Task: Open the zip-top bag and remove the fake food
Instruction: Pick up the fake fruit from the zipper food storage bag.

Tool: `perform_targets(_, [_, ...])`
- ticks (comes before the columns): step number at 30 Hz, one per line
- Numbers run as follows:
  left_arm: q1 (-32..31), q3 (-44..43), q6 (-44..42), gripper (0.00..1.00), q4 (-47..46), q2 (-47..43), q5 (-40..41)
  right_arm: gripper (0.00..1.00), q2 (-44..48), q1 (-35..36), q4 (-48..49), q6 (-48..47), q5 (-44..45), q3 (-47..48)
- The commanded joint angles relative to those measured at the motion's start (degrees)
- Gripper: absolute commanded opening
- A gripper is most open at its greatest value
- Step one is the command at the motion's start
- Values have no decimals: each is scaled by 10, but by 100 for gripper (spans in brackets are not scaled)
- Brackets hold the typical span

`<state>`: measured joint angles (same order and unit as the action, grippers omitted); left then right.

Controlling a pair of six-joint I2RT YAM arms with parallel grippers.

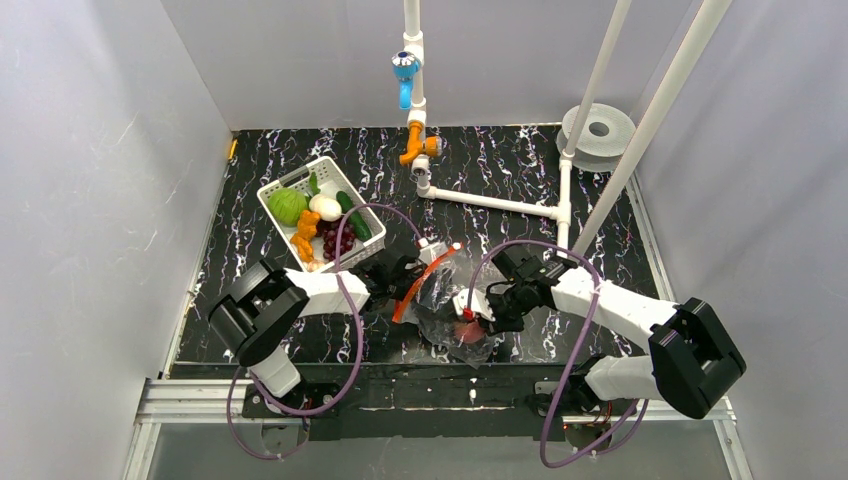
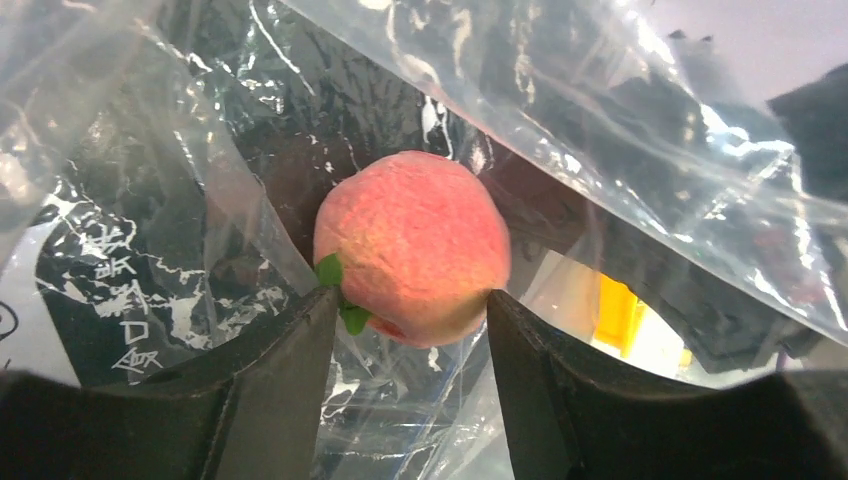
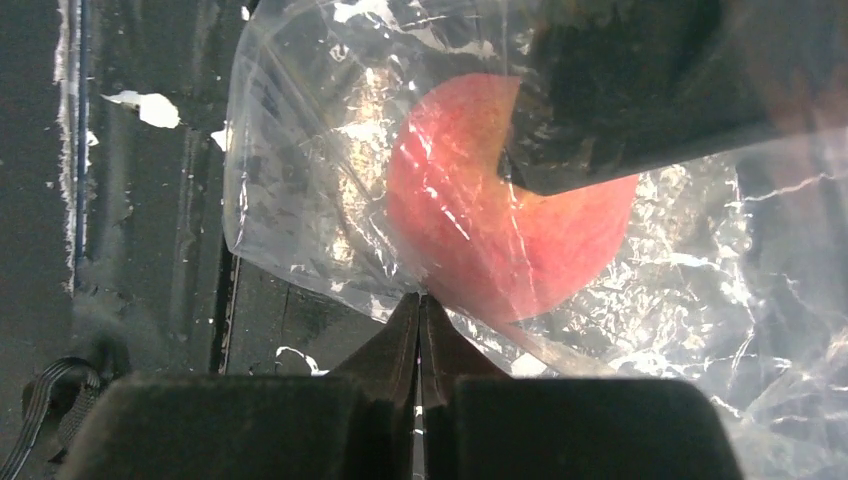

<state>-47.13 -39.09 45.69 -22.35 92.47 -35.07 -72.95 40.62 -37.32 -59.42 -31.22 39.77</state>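
Clear zip-top bag (image 3: pixel 300 200) holds peach (image 2: pixel 412 245), between left hand's open fingers | right hand (image 3: pixel 420 305) pinches bag edge | basket (image 1: pixel 290 177) beyond left hand holds toy produce (image 1: pixel 325 208) | black marbled table (image 1: pixel 500 160)

Right wrist: peach (image 3: pixel 470 240) upper right hidden by blurred dark shape (image 3: pixel 640 90). Both wrist views: bag (image 2: pixel 650 150) runs off frame. Overhead: peach barely readable through crinkles.

— What sits on the black, white-veined marble-look tabletop (image 1: pixel 560 160)?
— White slotted plastic basket (image 1: pixel 291 175) back left, clear crinkly zip-top bag (image 1: pixel 435 300) front centre, white plastic pipework (image 1: pixel 490 203) behind.
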Motion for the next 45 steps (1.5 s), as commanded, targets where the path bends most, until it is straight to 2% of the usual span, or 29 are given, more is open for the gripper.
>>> perform_targets(1, [-17, -22, 1, 58, -5, 20, -20, 6, 5, 8, 75, 26, 28, -6])
perform_targets(5, [-18, -28, -18, 69, 34, 16, 2, 7, 1, 9, 75, 29, 26, -6])
perform_targets(7, [-19, -25, -19, 80, 32, 10, 3, 7, 0, 10, 75, 31, 24, -6])
perform_targets(14, [-34, -41, -9, 80, 34, 32, 11, 7, -9, 18, 87, 46, 28, -3])
perform_targets(16, [-37, -44, -5, 73, 36, 38, 21, 7, -11, 19, 89, 50, 31, -2])
perform_targets(19, [-37, -38, 5, 49, 28, 37, 32, 7, -11, 19, 89, 52, 33, -2])
perform_targets(22, [-37, -33, 3, 20, 30, 21, 39, 7, -12, 19, 88, 54, 35, -1])
perform_targets(25, [-35, -26, -6, 0, 38, -14, 52, 9, -12, 18, 85, 57, 36, 2])
perform_targets(32, [-13, -8, -25, 0, 95, -119, 81, 26, -18, 12, 87, 61, 44, 1])
perform_targets(43, [95, 25, -61, 0, 208, -253, 36, 26, -47, 4, 104, 86, 89, 10])
perform_targets(44, [109, 26, -62, 0, 220, -272, 39, 30, -36, -7, 83, 101, 54, 26])
perform_targets(45, [111, 29, -52, 0, 238, -276, 55, 44, -11, -29, 39, 107, -49, 48])
